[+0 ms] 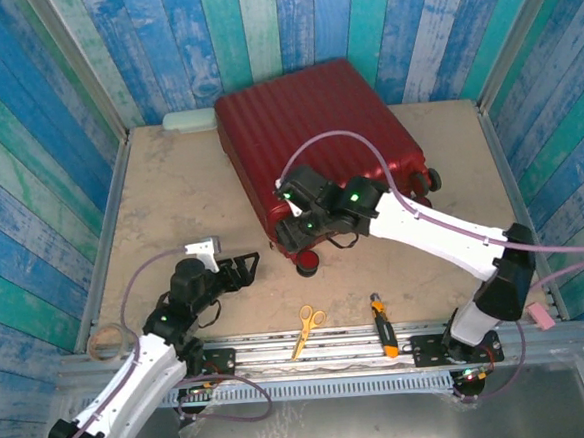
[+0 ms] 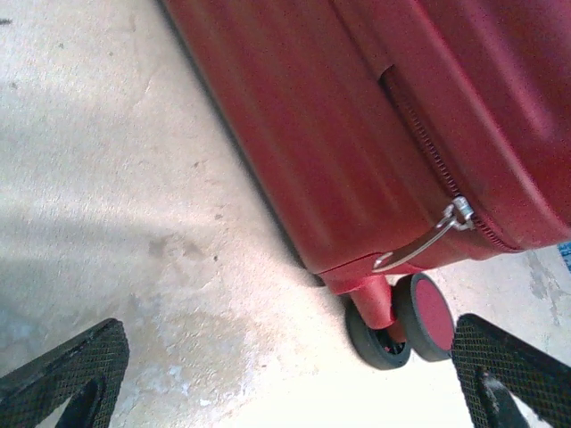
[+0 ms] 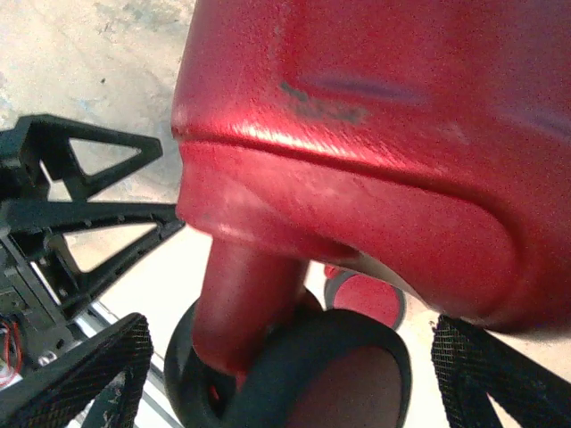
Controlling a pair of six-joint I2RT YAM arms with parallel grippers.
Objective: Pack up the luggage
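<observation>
Closed luggage (image 1: 316, 127) lies toward twelve o'clock on the counter (image 1: 170, 187).
The right fingers (image 3: 85, 374) stand open astride a wheel (image 3: 268, 374) at its six o'clock; the left fingers (image 2: 62, 370) gape open at its seven o'clock.

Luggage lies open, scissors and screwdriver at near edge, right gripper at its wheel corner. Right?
No: the luggage is closed, with its zipper shut, per the left wrist view. The scissors and screwdriver are at the near edge, and the right gripper is at its wheel corner.
</observation>
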